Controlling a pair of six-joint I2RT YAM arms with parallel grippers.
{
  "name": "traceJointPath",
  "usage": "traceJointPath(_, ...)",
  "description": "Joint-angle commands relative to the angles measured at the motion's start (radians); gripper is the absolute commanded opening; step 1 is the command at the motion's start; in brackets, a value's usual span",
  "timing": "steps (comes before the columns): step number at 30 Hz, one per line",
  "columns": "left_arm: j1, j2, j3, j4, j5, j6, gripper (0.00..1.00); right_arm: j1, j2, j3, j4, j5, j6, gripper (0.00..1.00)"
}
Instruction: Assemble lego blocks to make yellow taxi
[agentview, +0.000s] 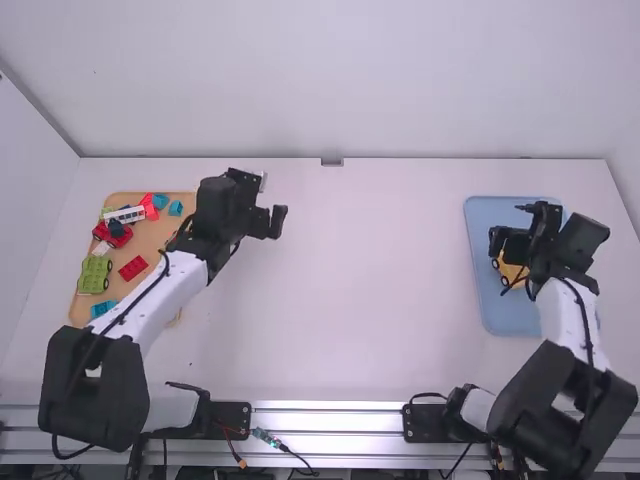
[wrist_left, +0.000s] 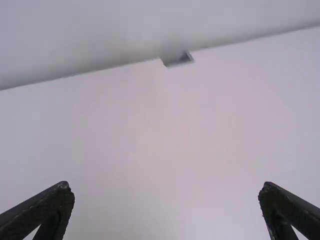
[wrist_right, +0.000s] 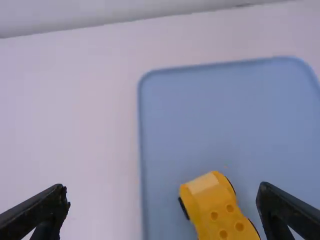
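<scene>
A yellow car base with black wheels lies on the blue tray at the right. My right gripper is over the tray, close to the car. In the right wrist view the yellow car shows its round studs between the spread fingers of my right gripper, untouched. My left gripper stands over the table left of the middle, toward the back. Seen from its own wrist, my left gripper is open with empty table surface and the back wall beyond it.
A wooden board at the left holds a green wheeled base, a red brick, a red car, a white piece and several blue blocks. The left arm passes over the board's right side.
</scene>
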Motion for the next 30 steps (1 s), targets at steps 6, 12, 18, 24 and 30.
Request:
traceJointPath(6,0.005,-0.002,0.153,-0.146,-0.156,-0.083,0.99,0.115,-0.144,0.036,-0.044,0.093,0.074,0.99)
traceJointPath(12,0.064,-0.060,0.098,-0.091,-0.135,-0.024,0.93,0.181,-0.209,-0.025,0.015,0.164,0.140,0.93)
traceJointPath(18,0.137,-0.134,0.024,-0.044,-0.135,-0.004,0.86,0.262,-0.290,-0.105,0.095,0.245,0.221,0.85)
traceJointPath(24,0.163,-0.233,-0.075,-0.044,-0.135,-0.004,0.76,0.374,-0.403,-0.218,0.110,0.358,0.276,0.74)
traceJointPath(30,0.163,-0.348,-0.190,-0.044,-0.135,-0.004,0.64,0.503,-0.531,-0.347,0.110,0.387,0.276,0.61)
